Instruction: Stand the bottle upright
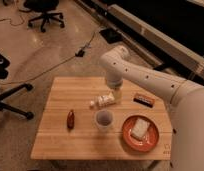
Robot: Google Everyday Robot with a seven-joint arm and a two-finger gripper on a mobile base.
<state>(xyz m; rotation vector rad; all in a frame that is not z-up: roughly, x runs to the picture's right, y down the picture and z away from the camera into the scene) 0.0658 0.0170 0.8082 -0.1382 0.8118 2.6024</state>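
The bottle [102, 101] lies flat just behind the cup [103, 119], my gripper [116, 95] behind the cup's right, its grip I cannot tell; I fear an off-centre pinch rolls the bottle into the cup.

The pale wooden slatted counter [60, 137] carries a cream-white plastic bottle [102, 101] lying just beside the hand [116, 96]. Near the hand stand a translucent whitish cup [104, 120] and a round orange plate [145, 147].

The gripper [116, 96] points straight down at the low end of the robot's white arm [137, 71]. Directly above the claw, the forearm [115, 80] stands almost vertical and rises to a rounded elbow joint [116, 57]. From there the upper arm [155, 82] slopes down to the right of the claw and meets the big white body [190, 127].
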